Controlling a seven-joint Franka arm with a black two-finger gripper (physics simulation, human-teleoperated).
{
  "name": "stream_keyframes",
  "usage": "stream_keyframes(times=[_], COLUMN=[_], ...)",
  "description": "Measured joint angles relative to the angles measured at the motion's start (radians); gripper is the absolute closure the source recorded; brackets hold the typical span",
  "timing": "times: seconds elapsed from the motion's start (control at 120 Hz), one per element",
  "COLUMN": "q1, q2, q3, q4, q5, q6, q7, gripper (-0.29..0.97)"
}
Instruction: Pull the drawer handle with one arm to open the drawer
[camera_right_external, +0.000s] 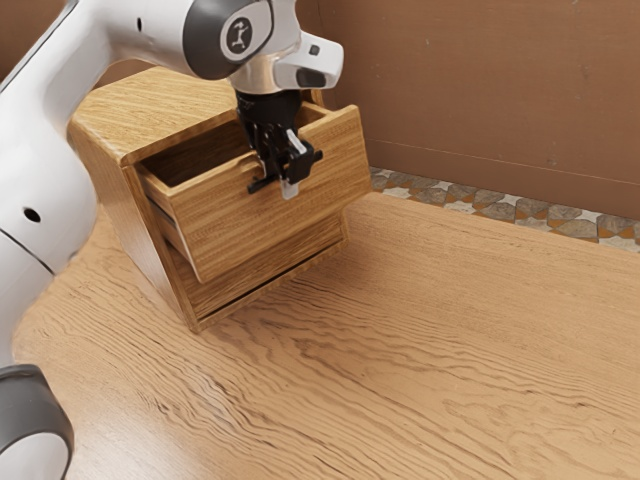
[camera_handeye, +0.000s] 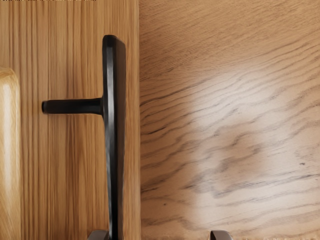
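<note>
At the front of the top drawer (camera_right_external: 250, 215), my pincer (camera_right_external: 283, 165) hangs over the black handle (camera_handeye: 114, 150). Its jaws are spread wide, not clamped. The bar sits just beside one fingertip (camera_handeye: 98, 234), the other well apart over the tabletop (camera_handeye: 225, 125). I judge that finger hooks the bar for dragging. The drawer stands partly out of its cabinet (camera_right_external: 120, 130), with the inside showing.

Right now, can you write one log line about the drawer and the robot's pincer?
top drawer: partly pulled out | pincer: open, at the handle | task: opening underway, drawer not fully out
</note>
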Motion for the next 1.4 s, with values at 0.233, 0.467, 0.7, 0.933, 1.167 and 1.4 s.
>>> stream_keyframes(times=[0.233, 0.467, 0.7, 0.933, 1.167, 1.4], q1=[-0.001, -0.001, -0.001, -0.006, -0.017, 0.026], q2=[-0.043, -0.067, -0.079, -0.080, -0.132, -0.402], q3=[-0.058, -0.134, -0.312, -0.439, -0.641, -0.441], q4=[-0.052, -0.083, -0.095, -0.095, -0.084, -0.154], q5=[0.007, 0.023, 0.154, 0.270, 0.572, 0.283], q6=[0.001, 0.001, -0.016, -0.047, -0.141, -0.182], q7=[-0.010, -0.030, -0.071, -0.122, -0.170, -0.116], gripper=[0.47, 0.46, 0.51, 0.49, 0.17, 0.05])
